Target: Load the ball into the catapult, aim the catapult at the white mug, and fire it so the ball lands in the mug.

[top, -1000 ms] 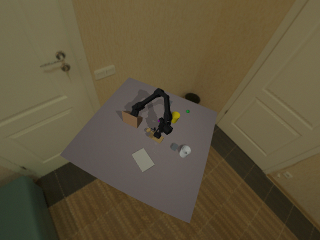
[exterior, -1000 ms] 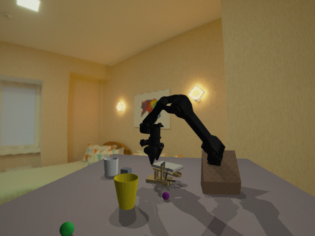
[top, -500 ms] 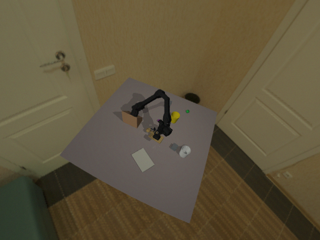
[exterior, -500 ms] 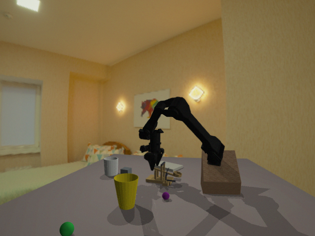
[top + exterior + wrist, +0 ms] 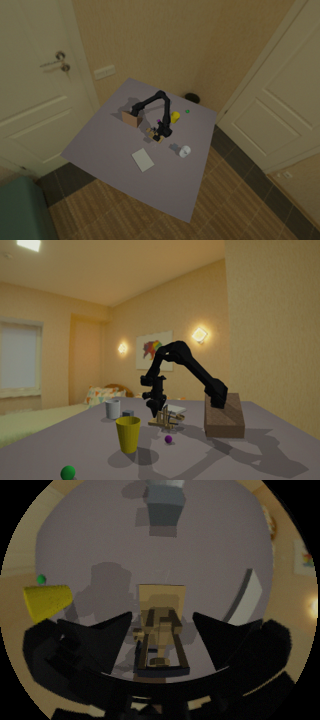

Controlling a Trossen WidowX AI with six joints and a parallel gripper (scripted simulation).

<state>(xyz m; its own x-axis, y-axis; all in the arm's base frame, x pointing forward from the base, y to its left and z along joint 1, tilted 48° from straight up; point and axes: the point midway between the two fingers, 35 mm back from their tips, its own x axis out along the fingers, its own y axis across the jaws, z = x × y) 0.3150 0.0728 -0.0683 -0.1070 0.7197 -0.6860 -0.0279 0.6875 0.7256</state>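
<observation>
A mauve-grey table (image 5: pixel 175 180) (image 5: pixel 90 441) (image 5: pixel 200 540) lies beneath the pincer and carries everything else here. The black 6-joint arm (image 5: pixel 167 111) (image 5: pixel 196 369) arches up and over, its wrist bringing the pincer down point-first. Well apart from the pincer, at the arm's foot, is 1 brown wooden block (image 5: pixel 131 119) (image 5: pixel 224 418). A flat, pale grey-white rectangular slab (image 5: pixel 142 160) (image 5: pixel 175 409) (image 5: pixel 247 597) lies to 1 side of the pincer, on the right in the wrist view.

The black pincer (image 5: pixel 155 133) (image 5: pixel 156 413) (image 5: pixel 163 615) stands wide open, with nothing gripped between its 2 pointed fingers. In the wrist view they flank the small tan wooden catapult (image 5: pixel 159 139) (image 5: pixel 155 422) (image 5: pixel 162 596) directly below; whether either finger touches it, I cannot tell.

On the side opposite the slab, 1 tapered yellow ribbed cup (image 5: pixel 174 117) (image 5: pixel 128 434) (image 5: pixel 48 601) stands upright. The white cylindrical mug (image 5: pixel 184 151) (image 5: pixel 112 409) (image 5: pixel 165 482) stands upright ahead of the pincer, past the catapult's flat end, and 1 small blue-grey block (image 5: pixel 174 146) (image 5: pixel 128 413) (image 5: pixel 165 505) sits between.

Both balls are on the table, outside the catapult and the mug: the green ball (image 5: pixel 187 111) (image 5: pixel 67 472) (image 5: pixel 41 579) beyond the yellow cup, the small purple ball (image 5: pixel 158 120) (image 5: pixel 168 438) nearer the pincer.
</observation>
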